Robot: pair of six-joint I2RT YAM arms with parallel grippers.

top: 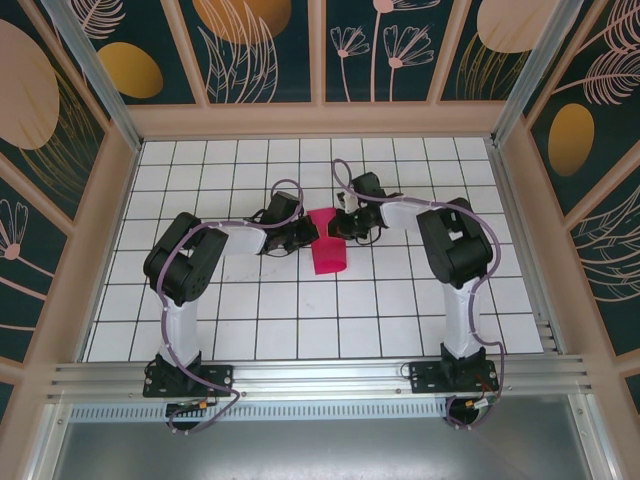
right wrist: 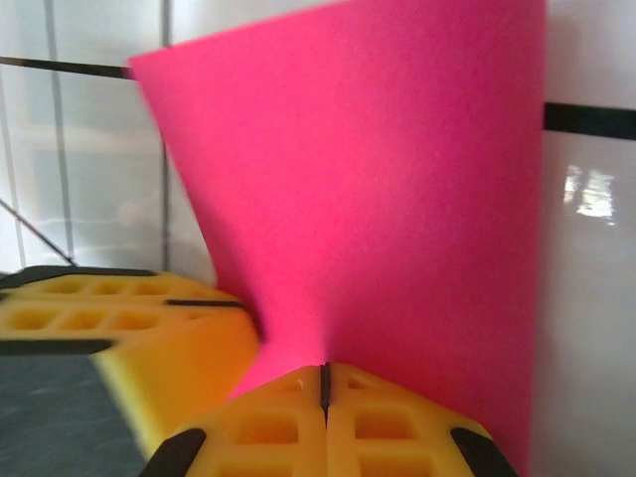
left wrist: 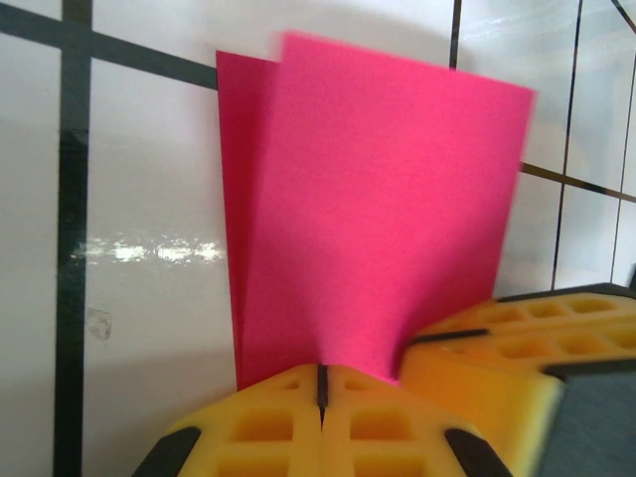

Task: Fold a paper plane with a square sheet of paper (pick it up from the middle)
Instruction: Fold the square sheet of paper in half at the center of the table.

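The sheet point(top: 328, 250) sits in the middle of the top view, between the two arms, and both claws have hold of it. The left gripper point(left wrist: 321, 390) is closed tight, its yellow pads meeting on the sheet's left side, about midway along. The right gripper point(right wrist: 324, 386) is closed the same way on the right side, just across from the left one. In each wrist view the other claw's yellow pad shows at the lower corner, so the two grips are close together.

The sheet is bent over on itself. The left wrist view shows two layers, with the rear one peeking out along the left edge. The paper curves softly up from the pinch, so the fold does not look pressed flat. No pointed nose, slanted corner folds or wings can be seen, so the plane is judged to be at an early stage, probably the first centre fold. Sharpening that crease, folding the corners into a point and forming the wings all seem left to do.

The table point(top: 250, 310) is glossy white with a dark grid, and it reflects light. Around it stand walls point(top: 260, 50) of dark teal panels printed with leaves and flowers, in pale wooden frames. A metal rail point(top: 320, 375) runs along the bottom edge of the table, where the arm bases are mounted.
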